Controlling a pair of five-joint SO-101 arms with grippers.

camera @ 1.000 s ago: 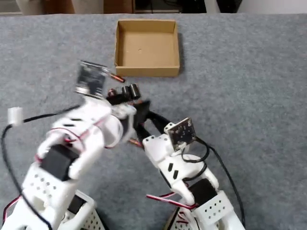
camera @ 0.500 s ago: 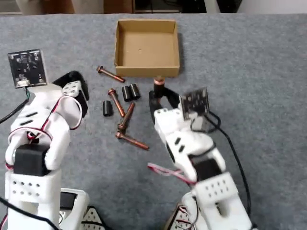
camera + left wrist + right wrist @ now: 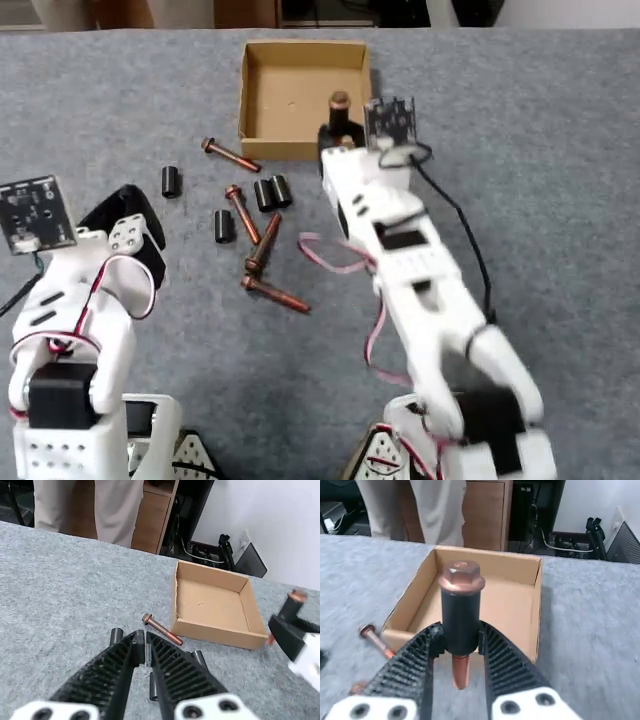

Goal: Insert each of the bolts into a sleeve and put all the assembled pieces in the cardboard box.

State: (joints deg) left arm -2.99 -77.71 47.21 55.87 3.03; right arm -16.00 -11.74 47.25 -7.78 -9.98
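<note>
My right gripper (image 3: 461, 636) is shut on an assembled piece (image 3: 461, 615), a copper bolt standing upright in a black sleeve. In the high view the assembled piece (image 3: 340, 108) is held by my right gripper (image 3: 338, 135) at the front right edge of the cardboard box (image 3: 305, 150). My left gripper (image 3: 145, 642) is shut with nothing in it, high over the table's left (image 3: 128, 205). Several loose bolts (image 3: 242, 213) and black sleeves (image 3: 271, 192) lie between the arms in front of the box.
One sleeve (image 3: 170, 181) stands apart to the left, another (image 3: 223, 226) beside the bolts. A bolt (image 3: 230, 156) lies near the box's front left corner. Grey carpet to the right of the right arm is free. Furniture and cables stand behind the table.
My right arm has carried the assembled piece from the table's middle up to the box's front edge. My left arm has drawn back to the left, uncovering a sleeve.
</note>
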